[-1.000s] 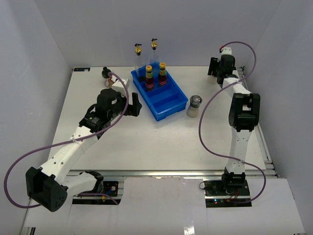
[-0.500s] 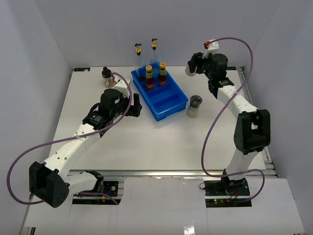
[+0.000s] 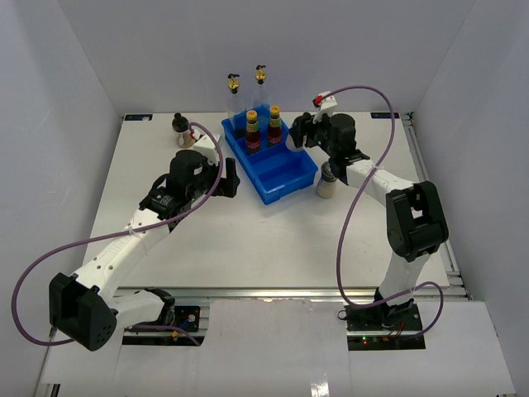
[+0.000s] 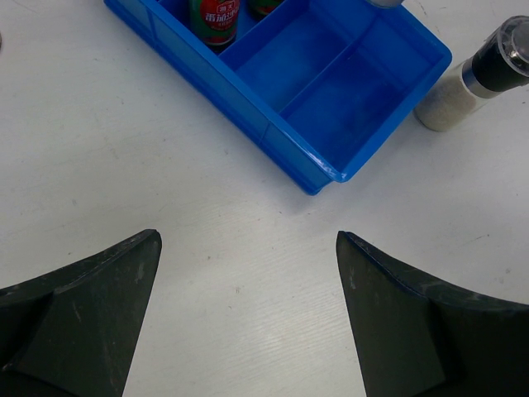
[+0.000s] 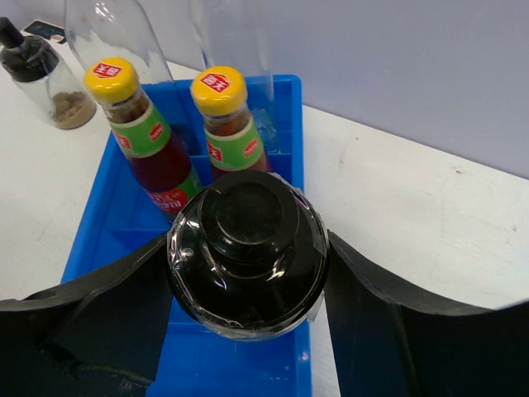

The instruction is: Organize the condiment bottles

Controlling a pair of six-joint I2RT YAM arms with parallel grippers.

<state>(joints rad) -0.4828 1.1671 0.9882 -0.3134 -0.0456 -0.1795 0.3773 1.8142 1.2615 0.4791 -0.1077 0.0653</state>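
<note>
My right gripper (image 3: 299,137) is shut on a black-capped jar (image 5: 248,223) and holds it over the blue tray (image 3: 285,188), just in front of two red sauce bottles (image 3: 252,131) (image 3: 274,124) with yellow caps (image 5: 111,78). Two tall clear bottles (image 3: 234,95) (image 3: 261,87) stand at the tray's far end. A second black-capped jar (image 3: 326,188) with white contents stands on the table right of the tray, also in the left wrist view (image 4: 483,74). A third jar (image 3: 178,126) stands at the back left. My left gripper (image 3: 231,176) is open and empty left of the tray.
The tray's middle and near compartments (image 4: 331,83) hold nothing. White walls close in the back and both sides. My right arm's purple cable (image 3: 364,89) loops above the table's back right.
My right arm has swung from the back right corner leftward, carrying the jar to above the tray. My left gripper stayed almost still.
</note>
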